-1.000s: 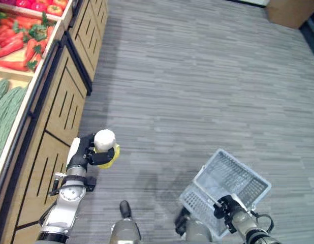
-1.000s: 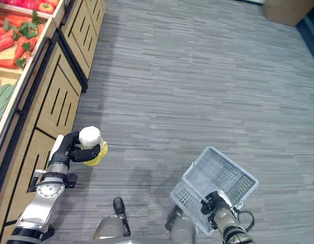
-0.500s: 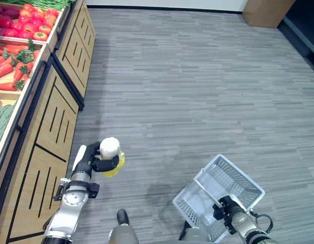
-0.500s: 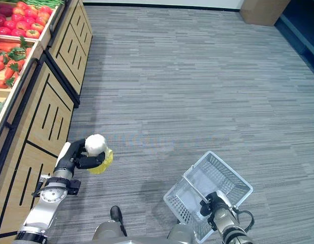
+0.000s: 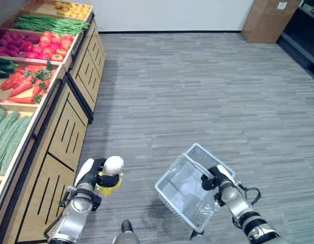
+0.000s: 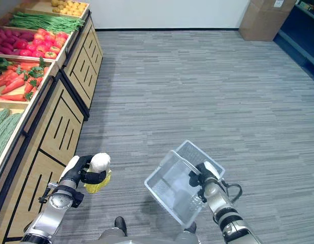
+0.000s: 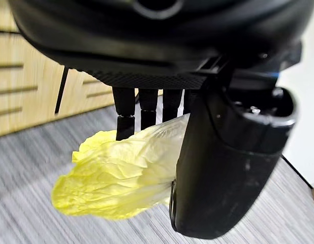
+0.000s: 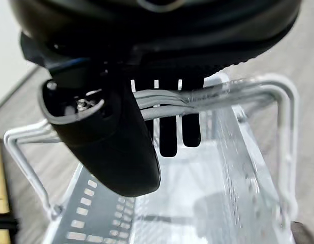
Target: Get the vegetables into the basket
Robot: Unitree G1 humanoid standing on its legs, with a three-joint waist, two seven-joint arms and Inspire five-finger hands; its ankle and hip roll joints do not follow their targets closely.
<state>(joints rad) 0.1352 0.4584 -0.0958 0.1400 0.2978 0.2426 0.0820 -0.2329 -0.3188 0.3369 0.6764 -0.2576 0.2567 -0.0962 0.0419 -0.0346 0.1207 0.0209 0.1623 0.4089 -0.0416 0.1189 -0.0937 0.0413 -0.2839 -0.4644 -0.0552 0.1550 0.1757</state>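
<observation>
Transfer step, veg in hand: left hand (image 5: 98, 172) clamped round yellow-green cabbage (image 7: 121, 178) beside wooden produce stand (image 5: 55, 137), right hand (image 5: 214, 179) curled on handle of empty plastic basket (image 5: 185, 190), apart; next: bring cabbage over basket opening, release.

A grocery shop: at nine to eleven o'clock, slatted light-wood produce bins (image 5: 70, 127) display red peppers (image 5: 54, 43), green beans (image 5: 45, 24) and pale green gourds (image 5: 7, 137) beside grey plank flooring (image 5: 197, 91).
</observation>
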